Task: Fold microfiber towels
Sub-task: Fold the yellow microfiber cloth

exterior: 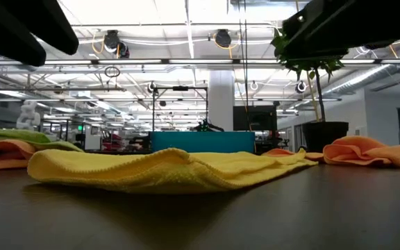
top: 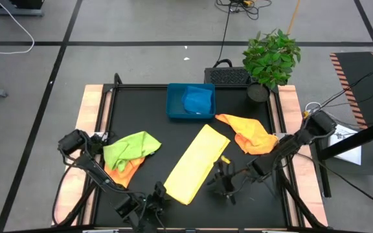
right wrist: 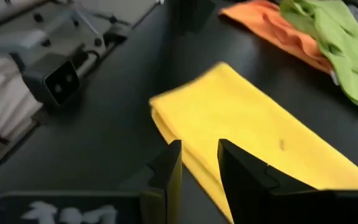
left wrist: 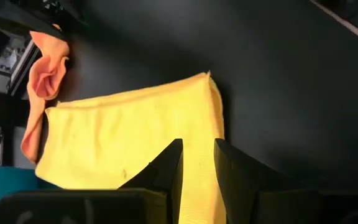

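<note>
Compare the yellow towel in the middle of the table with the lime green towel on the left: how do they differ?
The yellow towel lies flat, folded into a long neat strip; the lime green towel is crumpled. The yellow one rests directly on the table; the green one sits atop an orange towel. Both are plain soft cloths.

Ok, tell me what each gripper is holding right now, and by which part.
Nothing is held. The left gripper and right gripper hover over the folded yellow towel, a gap showing between each pair of fingers.
</note>
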Controlling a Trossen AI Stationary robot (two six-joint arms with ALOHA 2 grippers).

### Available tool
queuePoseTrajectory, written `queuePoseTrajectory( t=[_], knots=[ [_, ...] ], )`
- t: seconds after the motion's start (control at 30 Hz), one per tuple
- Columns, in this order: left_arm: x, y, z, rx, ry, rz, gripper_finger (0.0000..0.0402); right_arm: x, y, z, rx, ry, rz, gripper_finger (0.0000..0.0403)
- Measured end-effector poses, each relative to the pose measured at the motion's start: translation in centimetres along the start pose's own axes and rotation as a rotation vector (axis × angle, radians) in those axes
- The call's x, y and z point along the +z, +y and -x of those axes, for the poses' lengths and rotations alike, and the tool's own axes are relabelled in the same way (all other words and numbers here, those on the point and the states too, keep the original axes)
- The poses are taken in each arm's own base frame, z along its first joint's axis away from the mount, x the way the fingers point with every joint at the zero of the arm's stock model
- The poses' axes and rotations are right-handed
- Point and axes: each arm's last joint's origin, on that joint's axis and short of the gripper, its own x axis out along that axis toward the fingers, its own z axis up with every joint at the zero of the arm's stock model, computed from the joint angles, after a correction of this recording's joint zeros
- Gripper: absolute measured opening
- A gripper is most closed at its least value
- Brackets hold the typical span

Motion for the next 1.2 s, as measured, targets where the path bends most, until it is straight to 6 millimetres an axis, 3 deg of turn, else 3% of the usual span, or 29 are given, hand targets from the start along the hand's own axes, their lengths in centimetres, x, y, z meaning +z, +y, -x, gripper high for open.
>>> queuePoseTrajectory(
  t=[0.17,0.27,0.47,0.6,0.8,0.93,1.2],
  knots=[
    [-0.5,0.4,-0.2,0.005,0.044,-0.046,0.0099,-0.7,-0.7,-1.7,-0.008,-0.012,-0.003,0.0097],
    [-1.2,1.0,-0.6,0.014,0.114,-0.007,0.0125,-1.4,-1.0,-2.3,-0.021,0.019,0.025,0.0106],
    [-2.7,2.1,-1.2,0.015,0.252,0.031,0.0194,-1.8,-1.1,-2.8,-0.044,0.030,0.040,0.0162],
    [-2.9,2.2,-1.2,-0.012,0.276,0.025,0.0216,-1.5,-0.9,-3.7,-0.052,0.035,0.039,0.0202],
    [-4.8,0.6,-1.3,-0.018,0.301,0.004,0.0218,-0.9,-0.3,-6.2,-0.052,0.129,0.067,0.0232],
    [-6.9,-0.8,-2.0,-0.028,0.271,0.040,0.0218,-0.5,0.2,-7.9,-0.021,0.153,0.076,0.0232],
    [-8.6,-1.8,-2.3,0.022,0.209,-0.001,0.0218,-1.0,1.0,-10.1,0.042,0.177,0.074,0.0227]
  ],
)
